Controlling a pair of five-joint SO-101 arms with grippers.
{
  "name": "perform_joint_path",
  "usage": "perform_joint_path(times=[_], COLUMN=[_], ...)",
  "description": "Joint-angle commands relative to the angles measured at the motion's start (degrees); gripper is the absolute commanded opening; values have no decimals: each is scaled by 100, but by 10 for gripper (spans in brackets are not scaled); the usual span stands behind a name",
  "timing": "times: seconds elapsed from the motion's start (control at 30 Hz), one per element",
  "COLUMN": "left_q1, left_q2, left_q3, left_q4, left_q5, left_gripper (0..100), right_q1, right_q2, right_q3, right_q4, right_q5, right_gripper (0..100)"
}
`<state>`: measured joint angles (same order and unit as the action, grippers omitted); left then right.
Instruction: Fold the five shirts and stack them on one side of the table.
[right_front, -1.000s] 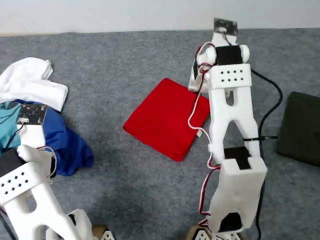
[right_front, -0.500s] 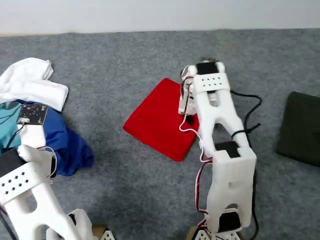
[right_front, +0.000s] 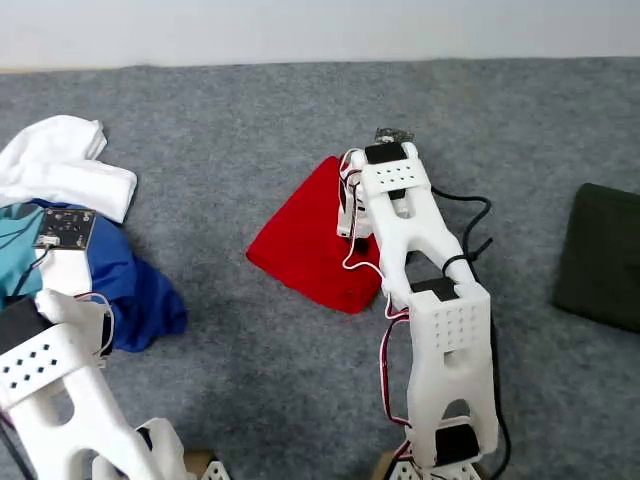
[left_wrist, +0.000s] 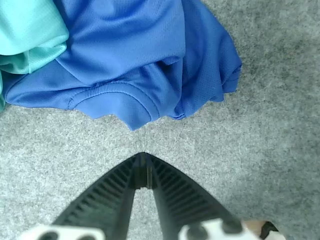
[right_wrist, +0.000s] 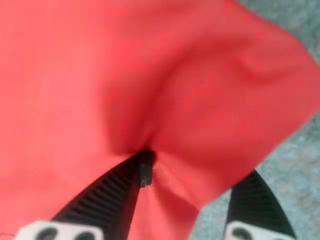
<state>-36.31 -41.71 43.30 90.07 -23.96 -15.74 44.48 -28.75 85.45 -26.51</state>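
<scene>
A folded red shirt (right_front: 300, 245) lies mid-table on the grey carpet (right_front: 250, 110). Its far right side is bunched and lifted toward my right gripper (right_front: 347, 205). In the right wrist view, red cloth (right_wrist: 150, 75) puckers at one fingertip (right_wrist: 144, 170) and drapes over the other, and the gripper (right_wrist: 192, 177) is still open, closing on a thick fold. A crumpled blue shirt (right_front: 140, 290), a teal shirt (right_front: 12, 245) and a white shirt (right_front: 60, 165) are heaped at the left. My left gripper (left_wrist: 145, 156) hangs shut over bare carpet, just short of the blue shirt's (left_wrist: 140, 55) hem.
A dark folded garment (right_front: 600, 260) sits at the right edge of the table. The left arm's white links (right_front: 50, 380) fill the near left corner. A white wall (right_front: 300, 30) borders the far side. Bare carpet stretches between the pile and the red shirt.
The right arm came down and slightly to the left, dragging the red shirt's right edge with it. The shirt went from flat to bunched. The left arm stayed still.
</scene>
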Motion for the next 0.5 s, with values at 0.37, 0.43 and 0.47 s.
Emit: perform_joint_path(times=[0.37,0.43,0.47], left_q1=[18,18,18], left_q2=[-132,-132,-132], left_q3=[-277,-277,-268], left_q4=[-26,-26,-26], left_q5=[-35,-35,-35], left_gripper=[4,4,4], right_q1=[-13,4,4], right_q2=[189,189,189], right_q3=[-44,-44,-44], right_q4=[-523,-523,-523], right_q5=[-53,-35,-26], right_gripper=[165,90,50])
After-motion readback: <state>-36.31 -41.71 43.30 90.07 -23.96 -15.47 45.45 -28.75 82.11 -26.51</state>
